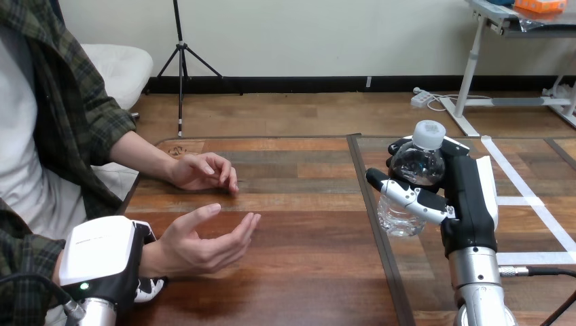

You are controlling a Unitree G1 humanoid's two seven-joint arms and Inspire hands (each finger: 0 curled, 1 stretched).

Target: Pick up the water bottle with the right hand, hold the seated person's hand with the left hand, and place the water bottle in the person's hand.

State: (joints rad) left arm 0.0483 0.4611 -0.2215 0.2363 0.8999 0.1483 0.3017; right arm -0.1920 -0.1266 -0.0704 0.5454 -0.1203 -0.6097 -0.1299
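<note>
At the lower left, the robot's left hand (102,257) sits against the wrist of the person's open hand (204,242), its white back toward the camera. Its fingers are curled under the wrist, gripping it. The person's open hand lies palm up and slightly cupped, low over the wooden table (306,227). Just beyond it, the person's other hand (204,171) rests palm down on the table.

Well apart to the right, across the seam in the tabletop, the right hand (470,200) is closed round the water bottle (418,164), its fingers (407,195) wrapped across the middle of the body. The bottle stands roughly upright with its white cap (429,132) on top.

The step in hand appears to be carrying the bottle over to the waiting palm. To do it well, the right arm should probably travel left with the bottle kept upright and come down so that the base meets the cupped palm, not the fingertips. The left hand should steady the wrist beneath, and the right should let go only once the person's hand bears the weight.

The bottle is clear and capped. It looks nearly empty, though the water level is hard to read.
</note>
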